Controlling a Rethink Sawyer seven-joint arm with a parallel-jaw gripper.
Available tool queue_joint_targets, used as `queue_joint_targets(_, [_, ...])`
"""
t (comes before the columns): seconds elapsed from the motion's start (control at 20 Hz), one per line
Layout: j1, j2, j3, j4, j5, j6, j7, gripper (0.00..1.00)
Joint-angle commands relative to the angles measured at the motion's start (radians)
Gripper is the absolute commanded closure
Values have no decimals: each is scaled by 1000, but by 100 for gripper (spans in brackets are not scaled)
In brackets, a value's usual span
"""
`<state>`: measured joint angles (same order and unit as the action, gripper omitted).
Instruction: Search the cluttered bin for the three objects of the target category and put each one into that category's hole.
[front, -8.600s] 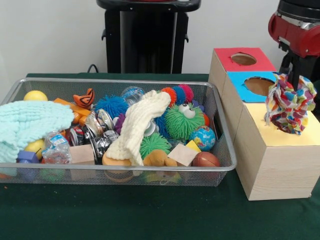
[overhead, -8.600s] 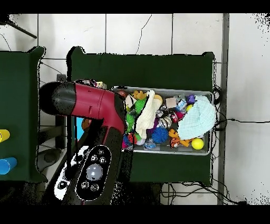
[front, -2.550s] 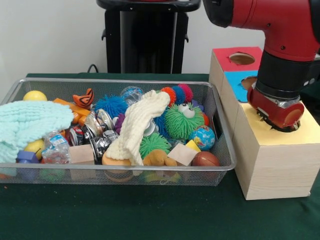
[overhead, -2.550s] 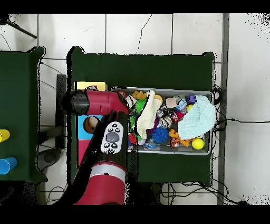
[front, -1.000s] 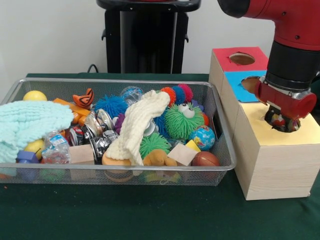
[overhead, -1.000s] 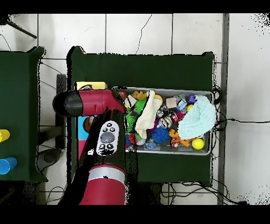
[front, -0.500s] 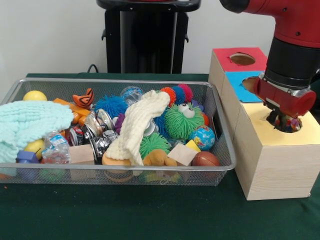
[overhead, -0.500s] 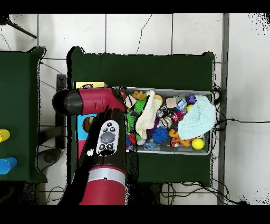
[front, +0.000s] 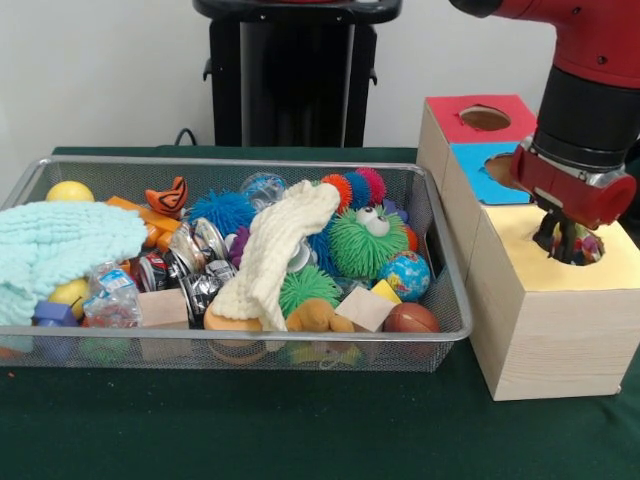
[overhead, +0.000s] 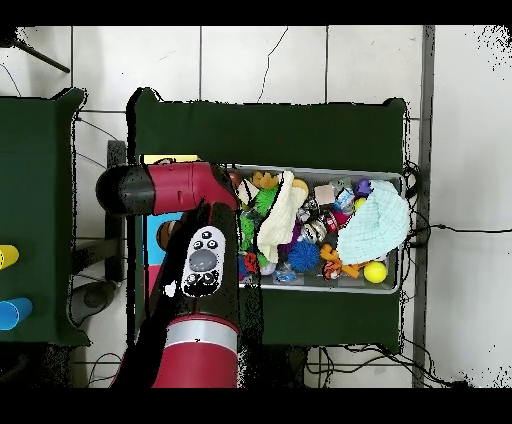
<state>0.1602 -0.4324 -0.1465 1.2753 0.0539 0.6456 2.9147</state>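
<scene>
Cloths are what this sort is about, and two are plain to see in the wire mesh bin (front: 440, 330): a cream knitted cloth (front: 275, 255) draped over the heap near the middle, and a pale mint knitted cloth (front: 60, 250) bunched at the bin's left end in the front view. A bit of multicoloured patterned fabric (front: 585, 245) shows down inside the round hole of the yellow-topped wooden box (front: 545, 330), which stands on the green table (front: 250, 430) just beside the bin's right end. Behind it sit a blue-topped box (front: 480, 165) and a red-topped box (front: 455, 115), each with its own round hole.

Coming down from above, the red and black arm (front: 590, 110) ends over that yellow box, and the gripper (front: 562, 240) reaches down to the hole's mouth, right by the patterned fabric. From where I stand I cannot tell whether it is clamped or let go, though its black fingers show below the arm's red collar.

Round the cream cloth lies a jumble: a green fuzzy ball with googly eyes (front: 368, 240), a blue spiky ball (front: 222, 210), a small globe ball (front: 405, 275), a little basketball (front: 411, 319), a yellow ball (front: 70, 191) in the far left corner, crushed cans (front: 195, 265) and a plain wooden block (front: 163, 308) against the near wall.

From overhead, the arm covers the boxes, leaving only parts of their tops in sight.
</scene>
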Motion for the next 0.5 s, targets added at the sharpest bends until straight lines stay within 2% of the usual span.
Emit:
queue_joint_targets(0.05, [-33,-112,-39,-21,-63,206,-76,100])
queue_joint_targets(0.25, [-30,-151,-23,-35,-55,270,-80,100])
queue_joint_targets(0.5, [-41,-161,5,-49,-61,284,-96,100])
